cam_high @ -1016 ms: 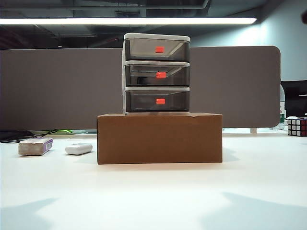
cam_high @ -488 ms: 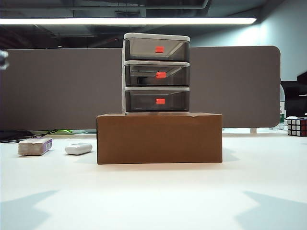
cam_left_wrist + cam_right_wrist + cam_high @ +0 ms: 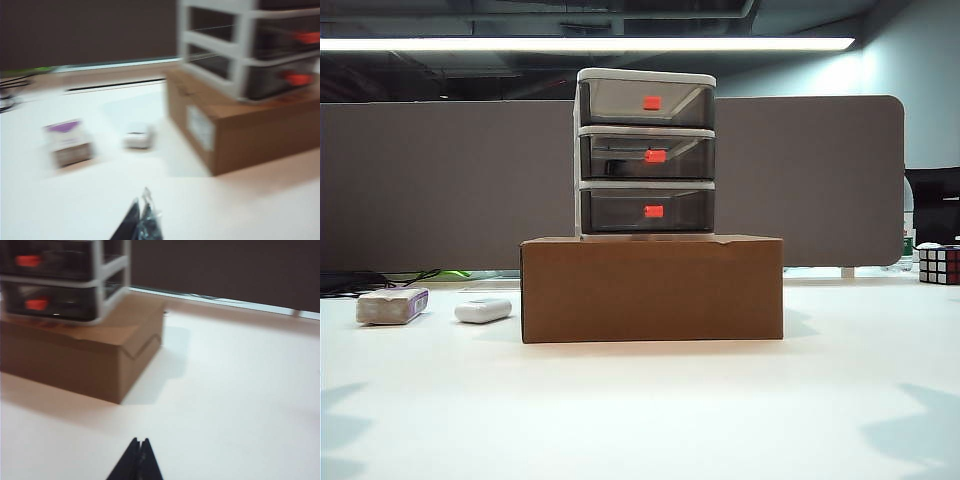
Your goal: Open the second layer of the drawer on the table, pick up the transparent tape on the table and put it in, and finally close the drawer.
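Observation:
The drawer (image 3: 646, 150), a white three-tier cabinet, stands on a brown cardboard box (image 3: 652, 290) at the middle of the table (image 3: 650, 420). Its second layer (image 3: 620, 157) sits flush and closed, with its red-orange tab (image 3: 655, 156) showing. No transparent tape shows on the table. Neither arm appears in the exterior view; only their shadows touch the lower corners. My left gripper (image 3: 140, 205) is shut, hanging over bare table short of the box (image 3: 235, 130). My right gripper (image 3: 139, 441) is shut and empty, over bare table on the box's (image 3: 75, 355) other side.
A grey block with a purple end (image 3: 392, 305) and a white oval object (image 3: 483, 310) lie left of the box. A Rubik's cube (image 3: 939, 265) sits at the far right edge. A dark partition runs behind the table.
The arms' shadows on the near table have slid outward to the lower corners and shrunk. The drawer, box and small objects have not moved.

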You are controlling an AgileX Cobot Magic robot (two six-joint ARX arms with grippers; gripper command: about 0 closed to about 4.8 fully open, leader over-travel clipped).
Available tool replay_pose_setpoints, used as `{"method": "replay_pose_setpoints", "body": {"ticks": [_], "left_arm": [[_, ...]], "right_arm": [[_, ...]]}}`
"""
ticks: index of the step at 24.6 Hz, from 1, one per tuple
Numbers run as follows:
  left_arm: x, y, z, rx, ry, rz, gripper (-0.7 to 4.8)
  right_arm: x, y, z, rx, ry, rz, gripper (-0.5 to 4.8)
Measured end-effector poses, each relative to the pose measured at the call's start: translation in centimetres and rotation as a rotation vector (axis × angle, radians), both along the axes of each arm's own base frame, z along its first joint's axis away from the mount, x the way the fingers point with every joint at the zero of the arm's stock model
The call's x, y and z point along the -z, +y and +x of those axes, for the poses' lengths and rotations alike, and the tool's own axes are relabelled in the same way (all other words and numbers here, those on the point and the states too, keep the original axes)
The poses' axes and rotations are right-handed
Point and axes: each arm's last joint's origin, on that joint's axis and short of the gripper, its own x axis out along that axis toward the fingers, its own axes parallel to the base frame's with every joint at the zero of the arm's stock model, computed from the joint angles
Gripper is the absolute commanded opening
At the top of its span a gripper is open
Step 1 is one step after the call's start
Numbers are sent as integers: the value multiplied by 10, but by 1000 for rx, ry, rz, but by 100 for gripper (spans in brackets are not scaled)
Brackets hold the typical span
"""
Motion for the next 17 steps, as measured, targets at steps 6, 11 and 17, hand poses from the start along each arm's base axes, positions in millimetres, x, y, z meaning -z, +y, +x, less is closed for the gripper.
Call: {"method": "replay_pose_setpoints", "body": {"ticks": [6, 11, 17], "left_arm": [[-1, 22, 8, -117, -7, -15, -6], [-5, 38, 10, -181, -35, -72, -5], [-6, 40, 10, -168, -49, -80, -5]], "right_arm": [[-1, -14, 3, 104, -7, 7, -5], [-3, -21, 4, 164, -30, 13, -5], [-3, -22, 4, 221, -32, 18, -5]]}}
